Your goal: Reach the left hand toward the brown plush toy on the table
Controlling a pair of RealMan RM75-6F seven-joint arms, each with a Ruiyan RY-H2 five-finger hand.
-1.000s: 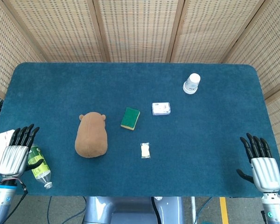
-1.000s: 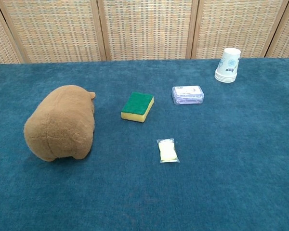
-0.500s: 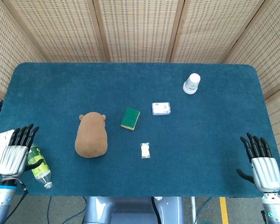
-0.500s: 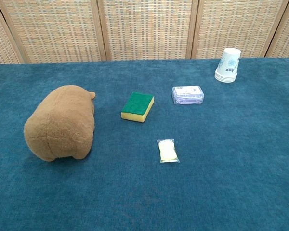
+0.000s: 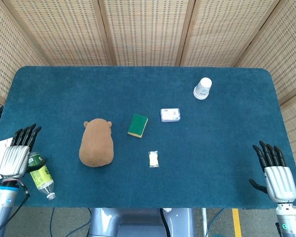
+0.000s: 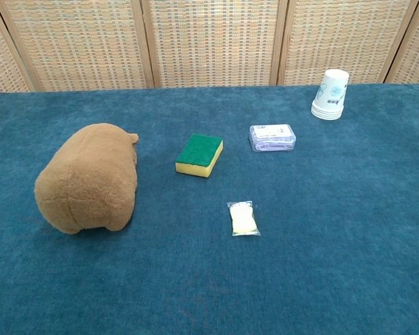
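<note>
Honestly, the left hand [image 5: 15, 159] was seen empty with fingers spread at the desk's [image 5: 227, 163] near-left edge, well apart from the brown plush toy [image 5: 96, 143]. The green bottle [image 5: 40, 177] just beside it could easily get knocked on the reach.

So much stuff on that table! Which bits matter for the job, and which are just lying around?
Job: brown plush toy; left hand.

Lying about: green sponge; paper cups; small clear box; yellow packet; green-labelled bottle; right hand.

A staged test space: a blue-felted table [image 5: 227, 148] boxed in by woven screen panels [image 5: 143, 32].
</note>
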